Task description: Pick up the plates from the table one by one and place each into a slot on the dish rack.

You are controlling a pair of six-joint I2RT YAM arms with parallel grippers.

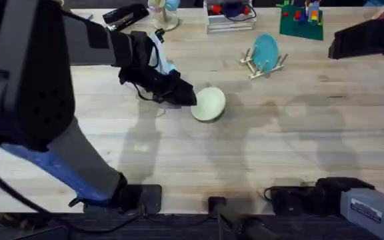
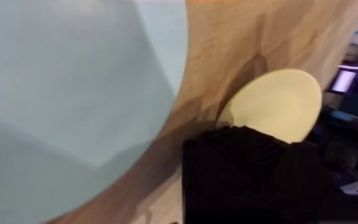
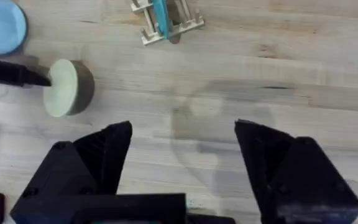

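Pale plank table (image 1: 299,147) under cream plate (image 1: 209,104)

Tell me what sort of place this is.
Probably a robot lab workbench: two arms work at a wooden table, with a dish rack holding a teal plate, and toys and clutter along the far edge.

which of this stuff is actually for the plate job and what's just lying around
For the job: cream plate, blue plate, rack with teal plate already standing in it, table.
Just lying about: clear tray, green board.
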